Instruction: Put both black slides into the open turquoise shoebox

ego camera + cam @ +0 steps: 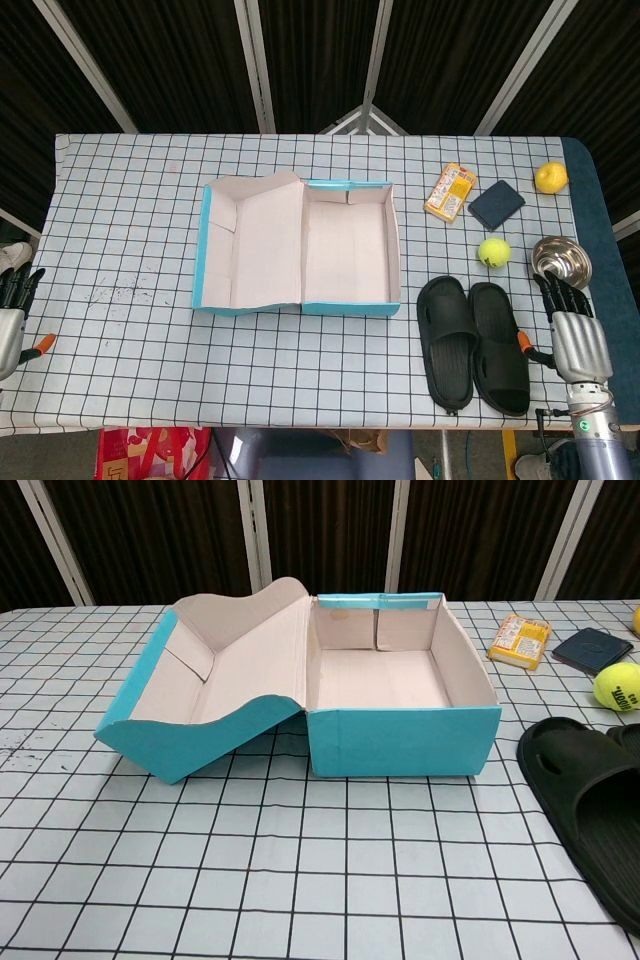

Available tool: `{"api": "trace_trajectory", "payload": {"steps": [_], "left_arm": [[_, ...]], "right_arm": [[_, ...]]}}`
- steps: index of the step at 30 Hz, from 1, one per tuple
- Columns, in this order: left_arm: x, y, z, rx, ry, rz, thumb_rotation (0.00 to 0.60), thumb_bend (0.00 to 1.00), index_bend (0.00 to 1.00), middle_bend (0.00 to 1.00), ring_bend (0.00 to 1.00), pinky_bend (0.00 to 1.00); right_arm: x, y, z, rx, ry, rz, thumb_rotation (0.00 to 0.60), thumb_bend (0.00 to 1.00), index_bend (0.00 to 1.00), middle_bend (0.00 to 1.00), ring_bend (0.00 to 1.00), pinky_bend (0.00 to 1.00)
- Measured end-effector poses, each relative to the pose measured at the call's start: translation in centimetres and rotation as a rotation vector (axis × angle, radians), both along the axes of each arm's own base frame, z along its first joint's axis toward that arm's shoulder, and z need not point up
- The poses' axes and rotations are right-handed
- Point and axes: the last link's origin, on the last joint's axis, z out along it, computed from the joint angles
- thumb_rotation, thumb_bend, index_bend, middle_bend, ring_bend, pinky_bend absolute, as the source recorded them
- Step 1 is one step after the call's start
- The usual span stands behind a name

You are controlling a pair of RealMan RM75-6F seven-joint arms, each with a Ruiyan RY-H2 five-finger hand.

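Both black slides [472,343] lie beside the turquoise shoebox [297,245]. The right robot hand [570,328] and left robot hand [12,315] hold nothing, fingers apart.

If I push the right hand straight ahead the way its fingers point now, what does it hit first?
Likely the steel bowl: the right hand has its fingers aimed at it, just short of its rim. Height is unclear from the head view.

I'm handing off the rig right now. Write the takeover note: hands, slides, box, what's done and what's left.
Right hand: open, holds nothing, at the table's right edge just right of the slides.
Left hand: open, holds nothing, at the far left edge.
Both black slides lie side by side on the table, right of the turquoise shoebox.
The box is open with nothing inside; its lid is folded out to the left.
Done: nothing.
Left: pick up each slide and put it in the box.
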Motion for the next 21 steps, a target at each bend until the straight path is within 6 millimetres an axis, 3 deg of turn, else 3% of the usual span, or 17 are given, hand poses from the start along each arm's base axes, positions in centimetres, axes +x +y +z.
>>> {"api": "trace_trajectory", "payload": {"steps": [11,21], "left_arm": [[0.1,0.1,0.0,-0.003,-0.012,-0.004,0.600,0.28,0.09,0.00,0.00,0.09],[-0.3,0.3,0.2,0.000,-0.008,0.011,0.600,0.28,0.09,0.00,0.00,0.09]], "right_arm": [[5.4,-3.7,-0.2,0.326,0.137,-0.067,0.600,0.34,0.00,0.03,0.07,0.09],[10.5,-7.5,-2.4,0.494,0.226,-0.072,0.600,0.34,0.00,0.04,0.07,0.09]]}}
